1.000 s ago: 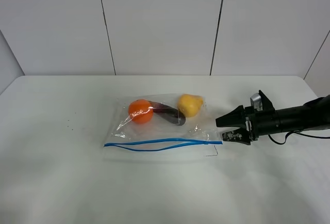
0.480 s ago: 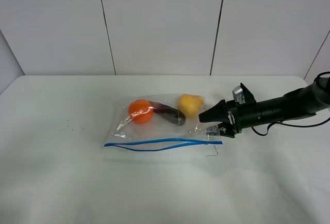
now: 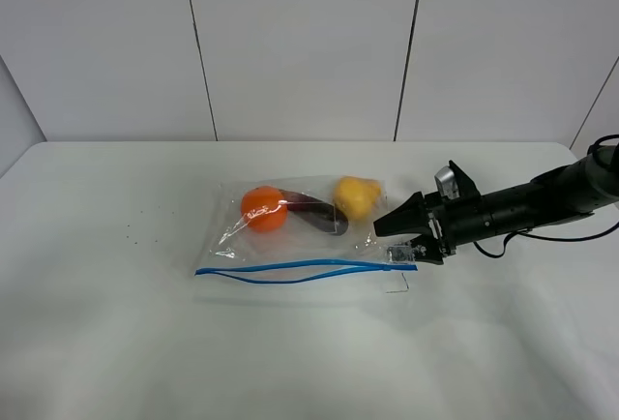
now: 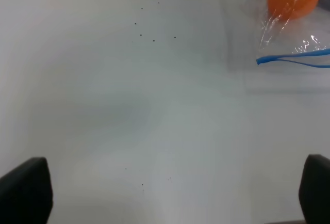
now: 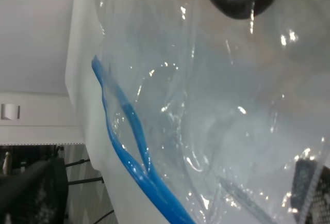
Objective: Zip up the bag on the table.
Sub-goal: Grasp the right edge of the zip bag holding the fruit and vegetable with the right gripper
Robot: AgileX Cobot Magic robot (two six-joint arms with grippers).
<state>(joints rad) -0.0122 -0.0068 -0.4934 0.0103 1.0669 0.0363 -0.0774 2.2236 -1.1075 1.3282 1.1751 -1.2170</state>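
The table (image 3: 116,343) is seen wide and white, backed by pale wall panels (image 3: 300,43), and a scatter of tiny dark specks (image 3: 131,239) is picked out on its left half, well apart from the bag. The bag (image 3: 305,231) is found lying flat near the middle of the table, with an orange toy (image 3: 263,208), a purple toy (image 3: 317,214) and a yellow toy (image 3: 356,196) lined up inside along the far edge. The blue zipper strip (image 3: 300,269) is laid along the near edge, and its two tracks are seen parted over much of their length, so the bag is not yet sealed. Nothing is seen between the right gripper and the bag. The right arm is stretched in low and nearly level from the right, a thin cable (image 3: 542,236) trailing beneath it, and the right gripper (image 3: 387,244) is set at the bag's right edge, just by the zipper's end. Its jaws are held wide apart with clear plastic between them; whether the plastic is touched cannot be told. From the right wrist, the crinkled bag (image 5: 206,105) fills the view. The left gripper (image 4: 170,190) is shown only by its own wrist camera, spread wide above bare table, holding nothing, with the bag's left corner ahead of it.
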